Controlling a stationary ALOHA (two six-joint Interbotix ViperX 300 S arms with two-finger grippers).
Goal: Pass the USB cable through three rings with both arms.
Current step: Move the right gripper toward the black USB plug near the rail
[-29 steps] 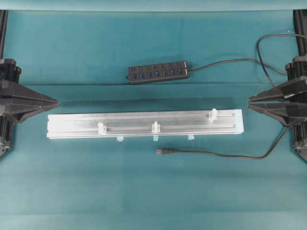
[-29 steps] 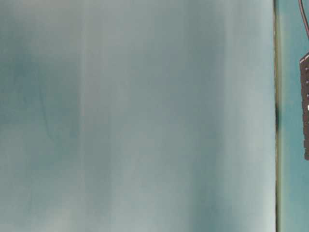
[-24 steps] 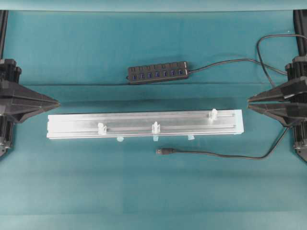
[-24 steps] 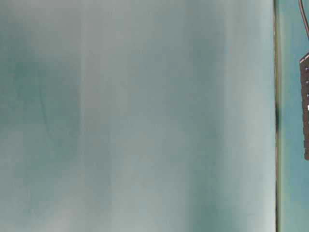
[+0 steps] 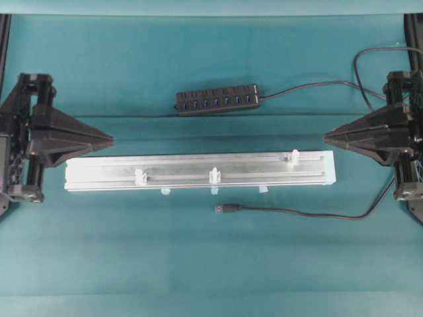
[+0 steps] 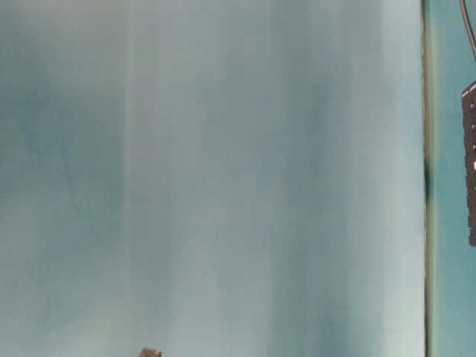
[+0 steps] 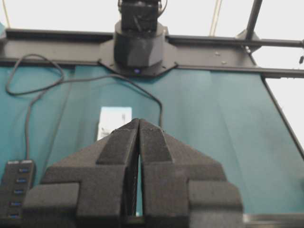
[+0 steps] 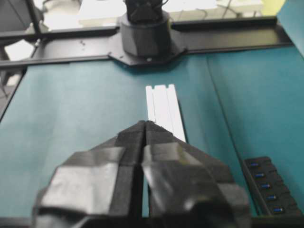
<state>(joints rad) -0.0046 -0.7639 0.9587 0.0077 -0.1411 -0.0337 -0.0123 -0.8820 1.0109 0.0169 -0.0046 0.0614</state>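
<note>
Left gripper: the black pointed left gripper [image 5: 109, 140] has its fingers pressed together, holding nothing, hovering just off the rail's left end.
Right gripper: the black pointed right gripper [image 5: 328, 138] is closed and empty, near the rail's right end.
USB cable: the thin black USB cable [image 5: 297, 212] lies on the teal cloth [image 5: 211, 271] in front of the rail, its silver-tipped plug [image 5: 227, 208] pointing left, free of both grippers.
Rings: three small translucent-white plastic rings [image 5: 213, 176] stand on the long silver aluminium rail [image 5: 198, 171]; nothing passes through them.
Hub: a long black multi-port hub [image 5: 217, 100] sits beyond the rail.
</note>
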